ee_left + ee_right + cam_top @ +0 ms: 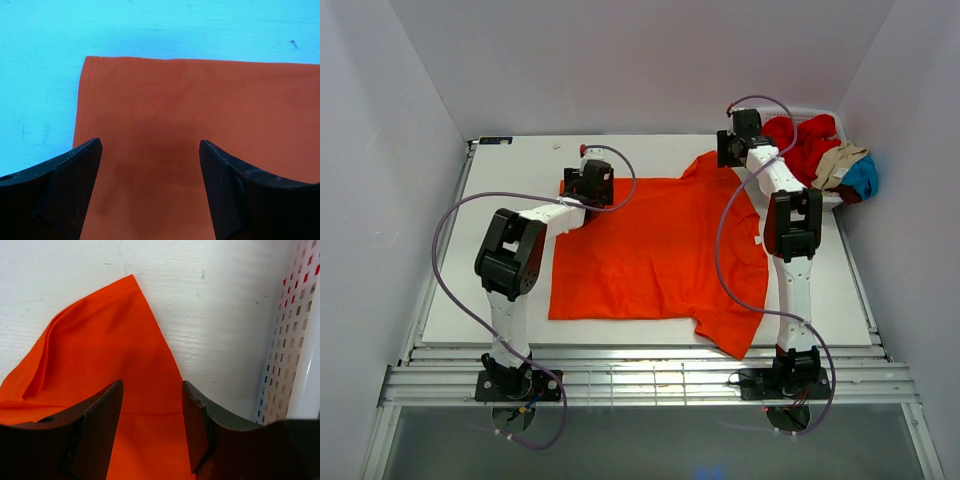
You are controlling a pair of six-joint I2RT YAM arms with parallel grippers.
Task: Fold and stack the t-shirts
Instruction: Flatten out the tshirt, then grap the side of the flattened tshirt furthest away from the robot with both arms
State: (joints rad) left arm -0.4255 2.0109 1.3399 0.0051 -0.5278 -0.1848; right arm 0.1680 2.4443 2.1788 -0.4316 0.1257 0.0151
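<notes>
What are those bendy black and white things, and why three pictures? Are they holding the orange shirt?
Those are robot arms, a left arm and a right arm. Each ends in a two-fingered pincher called an end effector. The big picture looks down from above; the other two come from small cameras on the wrists, so the dark shapes are fingers. An orange t-shirt lies spread on the white table. The left end effector is above one corner, the right end effector above a sleeve. Both are open, holding nothing. More shirts fill the basket.
</notes>
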